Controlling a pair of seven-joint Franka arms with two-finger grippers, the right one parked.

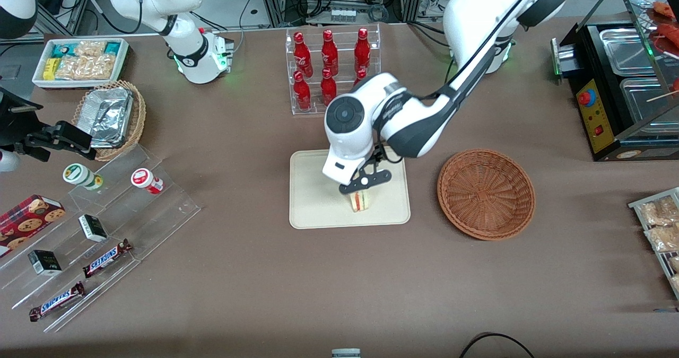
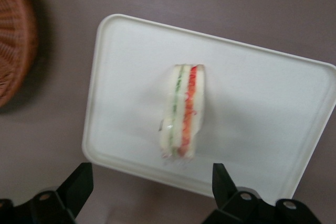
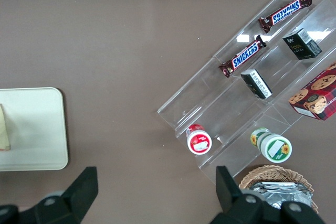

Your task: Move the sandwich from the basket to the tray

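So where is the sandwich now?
The sandwich stands on its edge on the tray, beside the empty basket. The open pincer hovers just above it.

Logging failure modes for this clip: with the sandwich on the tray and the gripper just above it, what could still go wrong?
1. The sandwich stands on its edge on the tray, so it may topple at a slight nudge.
2. The gripper hangs open directly over it; a sideways retreat could clip the bread.
3. The sandwich sits near the middle of the tray, so only a hard push might carry it onto the rim.
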